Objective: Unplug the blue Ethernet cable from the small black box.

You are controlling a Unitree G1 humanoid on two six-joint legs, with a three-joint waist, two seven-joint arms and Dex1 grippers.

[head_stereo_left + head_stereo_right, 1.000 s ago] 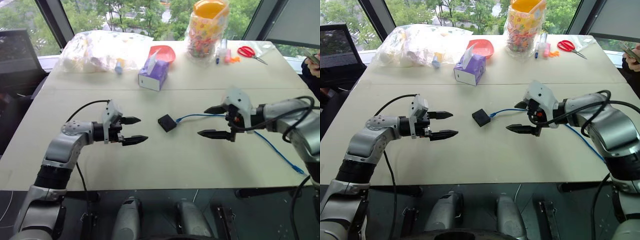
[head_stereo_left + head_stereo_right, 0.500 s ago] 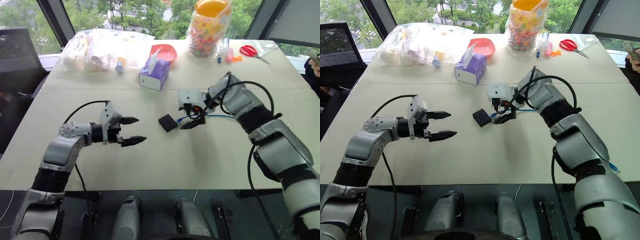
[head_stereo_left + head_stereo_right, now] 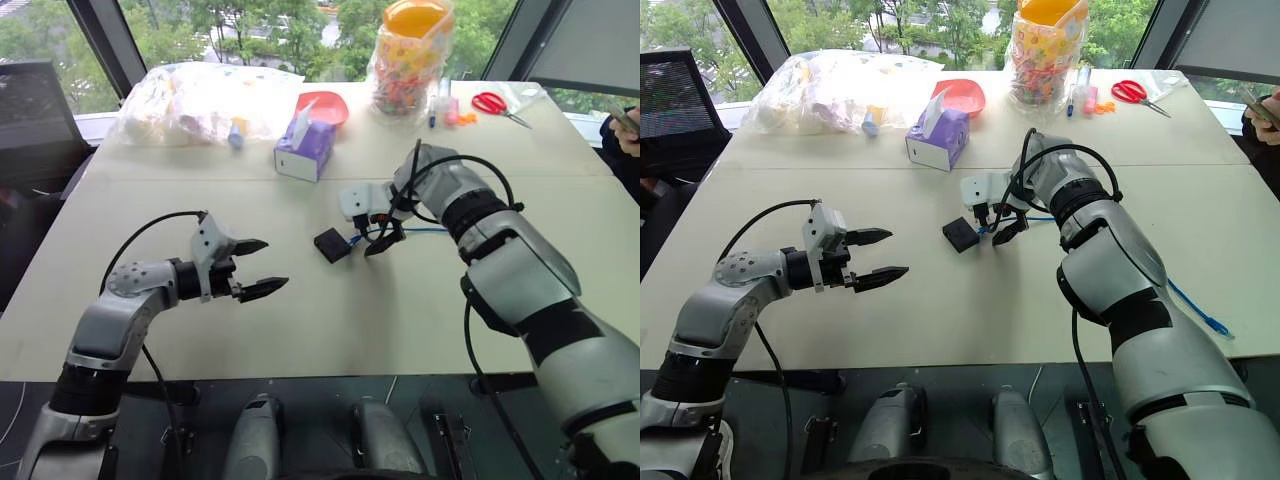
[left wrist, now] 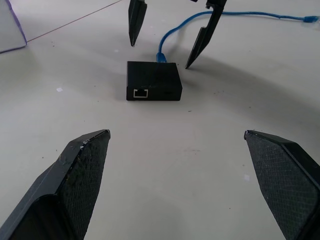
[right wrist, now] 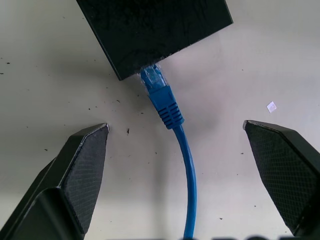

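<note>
Status: cable not yet unplugged | blue Ethernet cable (image 5: 170, 112) plug seated in small black box (image 5: 150, 30), between right gripper (image 5: 175, 165) fingers, 2 apart, gripping nothing | left gripper (image 4: 175, 175) fully spread, empty, box ahead | remaining: grip plug, pull free

bare beige tabletop (image 3: 330, 320) lies open between the left gripper (image 3: 258, 268) and the small matte black box (image 3: 331, 244); nothing stands in that lane. right gripper (image 3: 375, 236) hangs over the bright-blue ethernet cable (image 5: 175, 125) just right of the box, a finger either side, jaws apart. purple tissue box (image 3: 306, 150) stands well back.
</note>
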